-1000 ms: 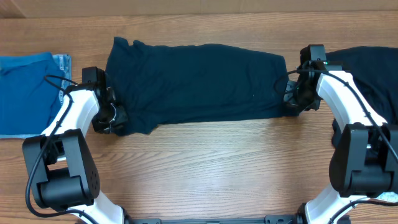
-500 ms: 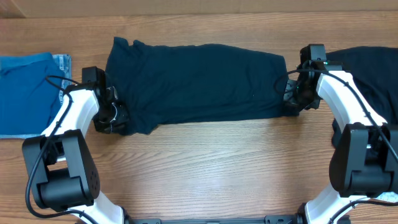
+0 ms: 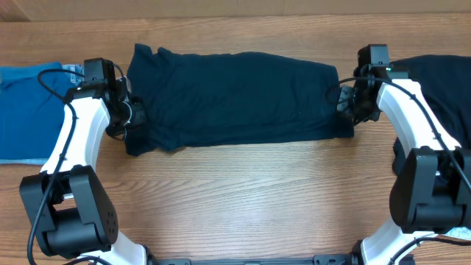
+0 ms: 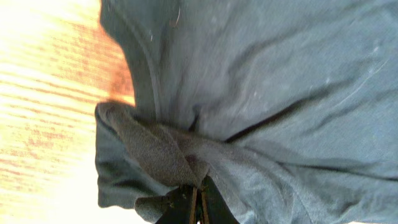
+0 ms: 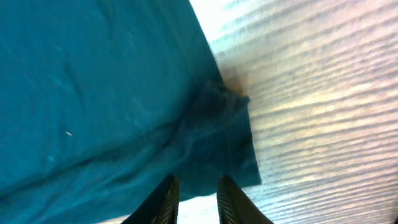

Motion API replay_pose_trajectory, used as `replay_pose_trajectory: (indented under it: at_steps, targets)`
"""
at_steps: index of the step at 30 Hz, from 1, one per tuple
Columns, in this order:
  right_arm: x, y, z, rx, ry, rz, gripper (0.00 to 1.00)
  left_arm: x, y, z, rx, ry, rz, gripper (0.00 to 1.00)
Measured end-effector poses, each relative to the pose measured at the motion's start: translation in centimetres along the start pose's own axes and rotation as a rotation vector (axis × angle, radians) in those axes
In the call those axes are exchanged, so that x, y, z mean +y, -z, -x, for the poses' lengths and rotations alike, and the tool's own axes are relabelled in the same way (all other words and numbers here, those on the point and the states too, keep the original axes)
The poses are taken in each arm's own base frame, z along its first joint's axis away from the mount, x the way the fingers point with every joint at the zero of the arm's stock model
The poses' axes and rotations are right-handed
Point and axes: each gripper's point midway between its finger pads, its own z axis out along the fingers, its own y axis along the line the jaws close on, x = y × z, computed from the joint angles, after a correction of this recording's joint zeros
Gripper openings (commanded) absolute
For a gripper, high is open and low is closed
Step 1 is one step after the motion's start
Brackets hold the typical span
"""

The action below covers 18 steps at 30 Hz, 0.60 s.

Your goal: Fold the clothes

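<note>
A navy shirt [image 3: 235, 99] lay spread flat across the middle of the wooden worktop [image 3: 243, 199], long side running left to right, with light creases over its surface.

The left gripper [image 4: 198, 194] sat at the shirt's left edge, near the front corner. Its jaws were closed tight on a bunched fold of the cloth. In the left wrist view the fabric gathered into thick wrinkles that ran toward the fingertips, and a strip of bare wood showed beside the hem.

The right gripper [image 5: 196, 183] sat at the shirt's right edge, about halfway along it. Its jaws stood a narrow gap apart. The shirt's edge reached the fingertips, and creases in the cloth ran toward them. Whether the cloth was actually pinched there could not be told.

At the far left of the worktop lay a blue garment [image 3: 29, 110], apart from the shirt. A bit of light denim [image 3: 73, 73] showed at its right edge, just behind the left arm. At the far right lay another dark garment [image 3: 438, 96], partly covered by the right arm and cut off by the frame edge.
</note>
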Motion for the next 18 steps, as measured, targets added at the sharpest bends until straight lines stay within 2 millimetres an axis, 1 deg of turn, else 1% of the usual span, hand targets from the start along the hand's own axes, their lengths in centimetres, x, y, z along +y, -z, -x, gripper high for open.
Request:
replay_pose_trajectory:
  at_steps: [3,9,16,18]
  targets:
    - [0.2,0.5,0.7,-0.021,0.000,0.006,0.24,-0.2,0.0,0.8,-0.031,-0.004,-0.008,0.04]
    - [0.3,0.6,0.9,-0.026,-0.001,0.008,0.25,-0.7,0.3,3.3,-0.135,-0.012,-0.029,0.04]
    - [0.3,0.8,1.2,-0.038,0.000,0.011,0.24,-0.2,0.7,5.7,-0.238,0.025,0.007,0.04]
    - [0.4,0.8,1.3,-0.042,0.000,0.012,0.25,-0.1,0.7,6.1,-0.253,0.033,0.012,0.04]
